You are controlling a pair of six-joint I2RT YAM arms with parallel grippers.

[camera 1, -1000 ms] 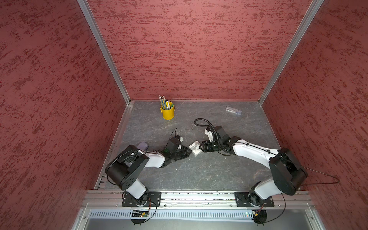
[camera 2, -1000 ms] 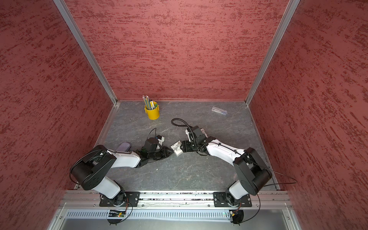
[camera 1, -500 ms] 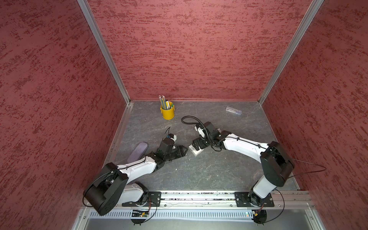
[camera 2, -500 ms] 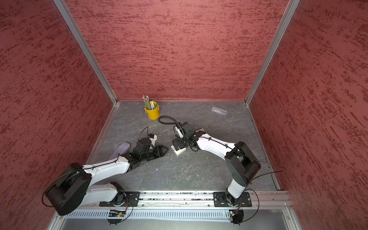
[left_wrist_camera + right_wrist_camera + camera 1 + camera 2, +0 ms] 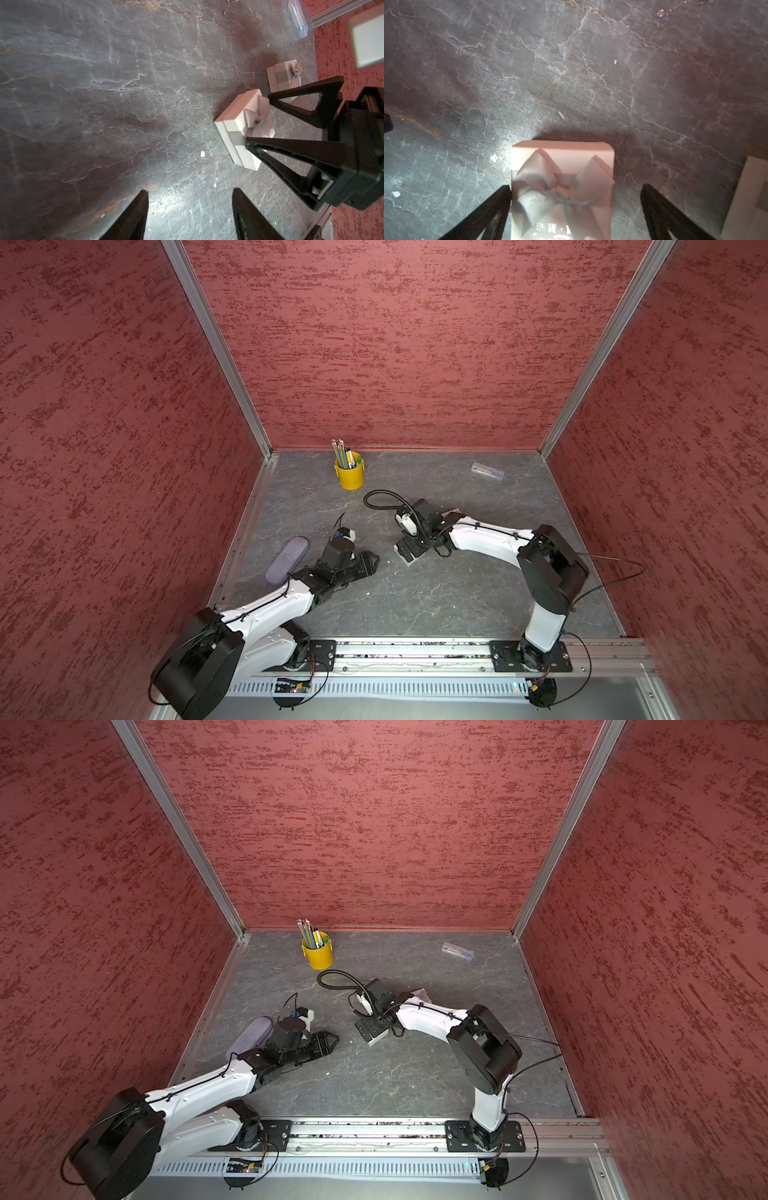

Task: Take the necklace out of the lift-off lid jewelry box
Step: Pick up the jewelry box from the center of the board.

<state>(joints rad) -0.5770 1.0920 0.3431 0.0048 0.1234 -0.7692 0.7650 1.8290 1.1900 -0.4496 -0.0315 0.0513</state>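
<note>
Pink-white card under a grey ribbon bow, the jewelry box sits about mid-table on the grey marbled table, its lid on. The right gripper hangs over it with its fingers spread wide, straddling the box. One finger lies at the box's side, touching or just short of it, and the other stands off with a clear gap.

The left gripper, fingers parted on nothing, lies low near the box but apart from it, with bare stone between them. The necklace, a thin chain with a pale pink stone, lies on the table outside the box, beyond it toward the yellow pencil cup and apart from both grippers.

A second pale ribboned box sits just beside the right arm. Toward the front rail the table lies open. A purple case lies by the left arm, and a clear case lies near the back wall.
</note>
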